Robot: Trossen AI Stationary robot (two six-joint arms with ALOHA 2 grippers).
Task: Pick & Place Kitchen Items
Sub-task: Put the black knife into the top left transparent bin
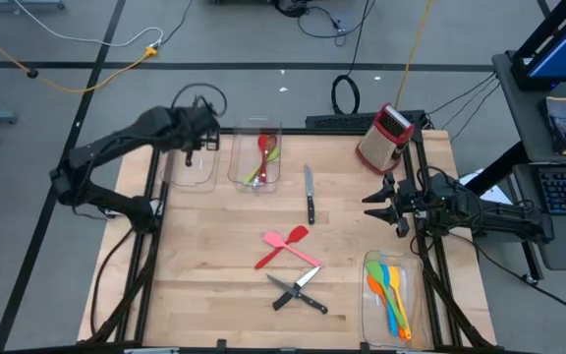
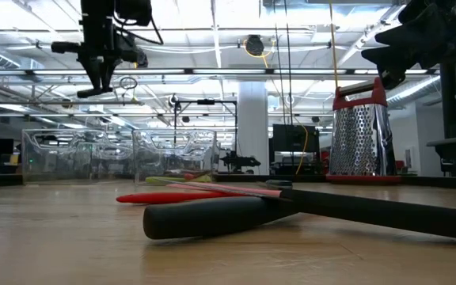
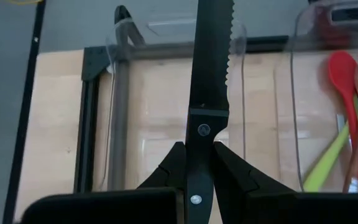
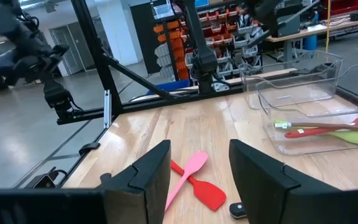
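Note:
My left gripper [image 1: 198, 146] hangs over the far-left clear bin [image 1: 193, 169], shut on a black-handled knife with a serrated blade [image 3: 213, 50]. A second bin [image 1: 256, 157] beside it holds red and green utensils [image 3: 344, 143]. On the table lie one knife [image 1: 310, 194], a red and a pink spatula [image 1: 285, 246] crossed, and two crossed knives [image 1: 298, 290]. My right gripper [image 1: 379, 202] waits open at the right edge, level, with nothing between its fingers [image 4: 145, 171]. My left gripper pinches the knife's black handle [image 3: 201, 132] between its two fingers, near the blade end. The fingers slant downward and the knife lies across them, its blade pointing on ahead. The knife is lifted clear, above the clear bin [image 3: 166, 93].
A red box grater [image 1: 386, 138] stands at the far right. A clear bin [image 1: 391, 295] at the near right holds orange, blue and yellow spoons. Black frame rails [image 1: 155, 197] run along both table sides.

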